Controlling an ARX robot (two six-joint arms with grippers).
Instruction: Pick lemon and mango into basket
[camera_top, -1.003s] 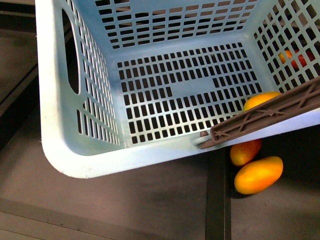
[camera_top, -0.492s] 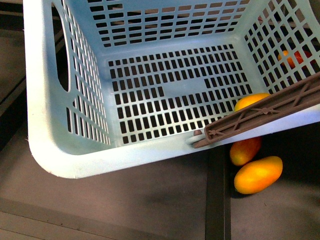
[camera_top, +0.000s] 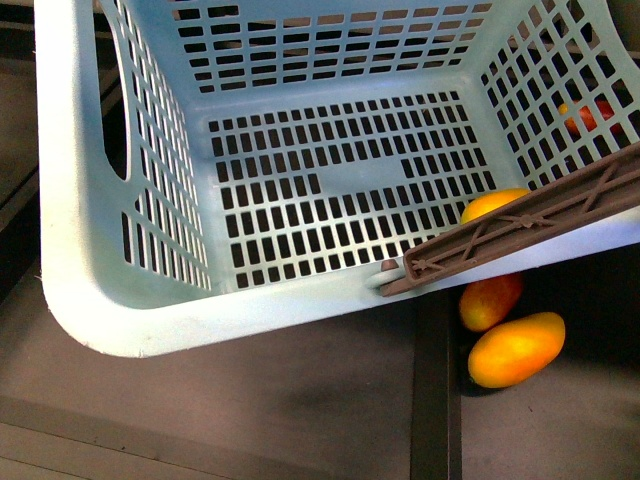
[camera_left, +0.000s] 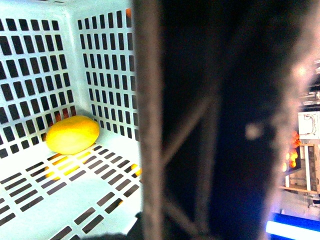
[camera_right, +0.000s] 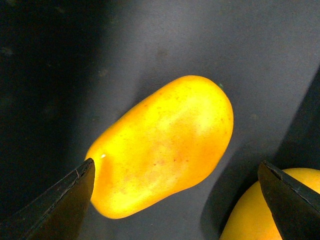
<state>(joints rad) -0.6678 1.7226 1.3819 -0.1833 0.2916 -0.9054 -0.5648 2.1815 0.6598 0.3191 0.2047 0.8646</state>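
- Likely the smooth mango squirts sideways if the right hand closes off-centre on it.
- One finger hangs close by a second fruit and could nudge it.
- Right hand gapes wide, holding nothing; the mango lies on the worktop below, between its fingers, untouched.
- Left hand's grip cannot be told: a handle blocks its camera.

**Three cameras, three spots**

The front camera looks down into the basket. The left wrist camera sits right by its brown handle, looking inside too. Both show the yellow fruit in a corner. The right wrist camera looks down at the mango from very near.
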